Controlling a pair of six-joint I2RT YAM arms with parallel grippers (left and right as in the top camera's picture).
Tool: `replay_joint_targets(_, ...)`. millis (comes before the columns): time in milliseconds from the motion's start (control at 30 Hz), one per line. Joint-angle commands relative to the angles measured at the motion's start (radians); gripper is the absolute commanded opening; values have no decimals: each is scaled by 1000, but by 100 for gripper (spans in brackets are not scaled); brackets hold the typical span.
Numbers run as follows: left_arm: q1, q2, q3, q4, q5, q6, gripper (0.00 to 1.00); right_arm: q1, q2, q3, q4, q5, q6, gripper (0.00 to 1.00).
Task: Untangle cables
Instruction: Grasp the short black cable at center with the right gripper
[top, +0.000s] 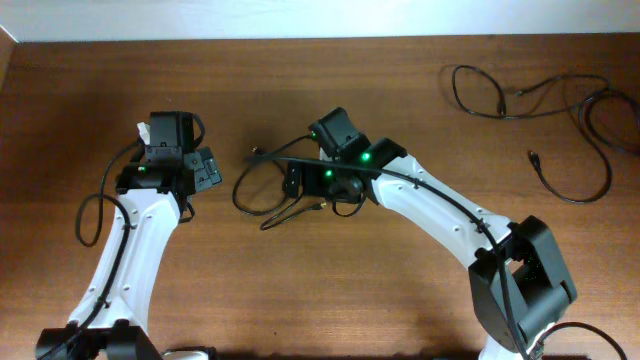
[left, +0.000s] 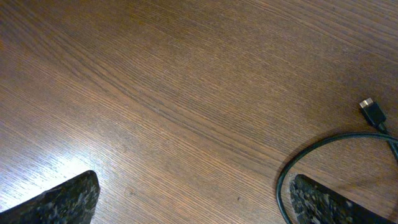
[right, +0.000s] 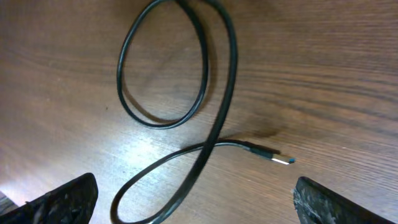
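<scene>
One black cable (top: 243, 192) lies in loose loops at the table's middle, with a plug end (top: 258, 152) at its top. My right gripper (top: 293, 182) is open just above it. In the right wrist view the open fingers (right: 196, 199) straddle a crossed loop (right: 165, 68) and a metal-tipped plug (right: 273, 155). My left gripper (top: 206, 170) is open and empty just left of this cable. In the left wrist view the open fingers (left: 193, 199) show bare wood between them, with the cable's arc (left: 292, 168) by the right finger and a plug (left: 372, 112) beyond. More black cables (top: 560, 120) lie spread at the far right.
The brown wooden table (top: 330, 300) runs to a white wall edge at the top. The right arm (top: 440, 215) stretches diagonally from the bottom right to the middle. The left arm (top: 130, 250) rises from the bottom left.
</scene>
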Motion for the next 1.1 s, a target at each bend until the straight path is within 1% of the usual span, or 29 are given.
replay_joint_targets(0,-2,-7,0,2,-3,12,99,37,8,-3,12,-13,38,91)
replay_joint_targets(33,-2,-7,0,2,-3,11,99,43,8,-3,12,-13,62,84)
replay_joint_targets(67,-2,-7,0,2,-3,12,99,43,8,-3,9,-13,86,80)
replay_joint_targets(167,-2,-7,0,2,-3,11,99,50,8,-23,10,-13,230,79)
replay_joint_targets(200,-2,-7,0,2,-3,12,99,49,8,-32,8,-13,288,79)
replay_joint_targets(233,-2,-7,0,2,-3,11,99,48,8,-38,3,-13,388,78)
replay_joint_targets(267,-2,-7,0,2,-3,11,99,49,8,-39,0,-13,429,79)
replay_joint_targets(300,-2,-7,0,2,-3,11,99,49,8,-39,1,-13,443,79)
replay_joint_targets(333,-2,-7,0,2,-3,11,99,50,8,-39,1,-13,457,69)
replay_joint_targets(400,-2,-7,0,2,-3,11,99,50,8,-39,6,-26,457,68)
replay_joint_targets(467,-2,-7,0,2,-3,11,99,58,8,-39,26,-36,538,68)
replay_joint_targets(500,-2,-7,0,2,-3,11,99,76,13,-39,60,-24,554,68)
replay_joint_targets(533,-2,-7,0,2,-3,11,99,89,21,-39,89,-21,554,64)
replay_joint_targets(567,-2,-7,0,2,-3,11,99,89,25,-39,98,-21,554,52)
replay_joint_targets(633,-2,-7,0,2,-3,11,99,89,25,-39,98,-21,554,46)
replay_joint_targets(667,-2,-7,0,2,-3,12,99,89,25,-39,97,-21,554,38)
replay_joint_targets(700,-2,-7,0,2,-3,11,99,89,25,-39,97,-21,554,34)
replay_joint_targets(767,-2,-7,0,2,-3,11,99,89,25,-39,97,-21,554,30)
replay_joint_targets(800,-2,-7,0,2,-3,11,99,89,25,-39,96,-21,554,25)
replay_joint_targets(867,-2,-7,0,2,-3,11,99,89,25,-39,93,-26,554,18)
replay_joint_targets(900,-2,-7,0,2,-3,12,99,89,25,-39,93,-26,554,17)
replay_joint_targets(1000,-2,-7,0,2,-3,12,99,89,25,-39,90,-29,553,9)
replay_joint_targets(1033,-2,-7,0,2,-3,11,99,89,25,-39,88,-29,553,5)
replay_joint_targets(1067,-2,-7,0,2,-3,12,99,88,25,-39,87,-29,553,4)
